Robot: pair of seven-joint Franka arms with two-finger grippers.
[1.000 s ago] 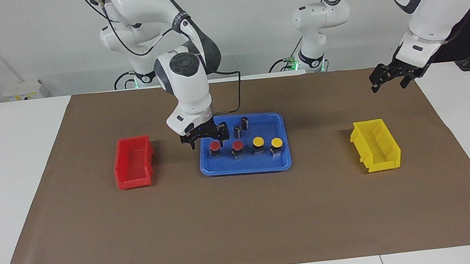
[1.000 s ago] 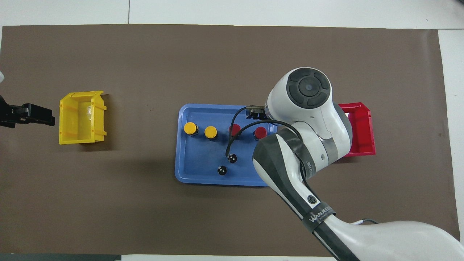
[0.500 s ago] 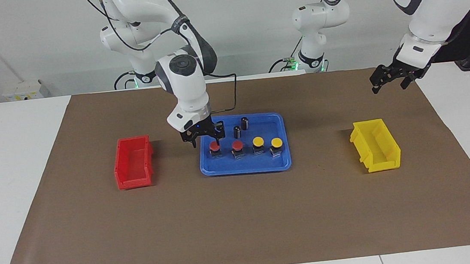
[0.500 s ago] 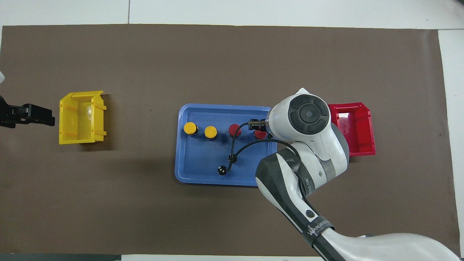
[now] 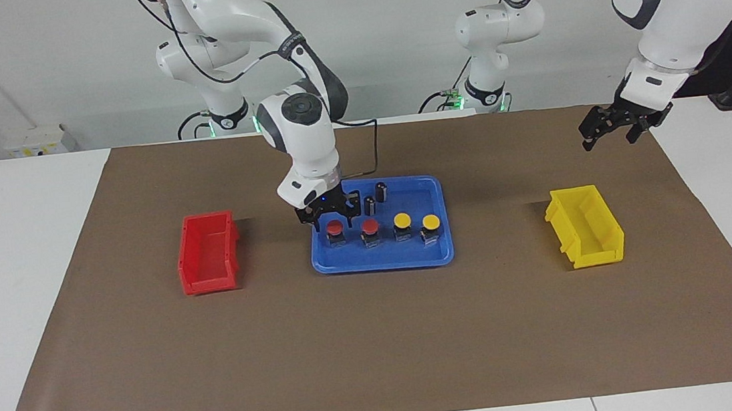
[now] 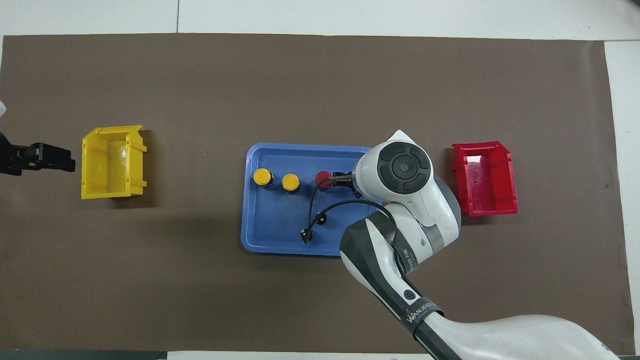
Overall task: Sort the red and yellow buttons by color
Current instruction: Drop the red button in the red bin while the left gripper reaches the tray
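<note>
**Red button pick: right arm at the tray**

Red button (image 5: 335, 227), the one in the row that sits closest to the right arm's end of the blue tray (image 5: 441, 252), is the target. The right end effector (image 5: 332, 219) is down on it, low over the cap. Can't tell whether it pinches the button yet. The second red button (image 5: 369, 225) stands just beside it, then the two yellow buttons (image 5: 401, 219) (image 5: 431, 221). Two dark cylinders (image 5: 381, 191) sit nearer the robots in the same tray.

Doing it well, as I judge it: grip the dark base or under the cap, squarely, not the cap edge. Lift straight up so the neighbouring red one isn't knocked. Then carry it to the red bin (image 5: 192, 249) at the right arm's end of the counter.

The left end effector (image 5: 604, 132) waits, spread wide and empty, in the air near the yellow bin (image 5: 602, 251).

Writing: white letters on the right arm's dark strap (image 6: 420, 312) read "WANJEE", and the rest is cut off. No other labels are readable.
</note>
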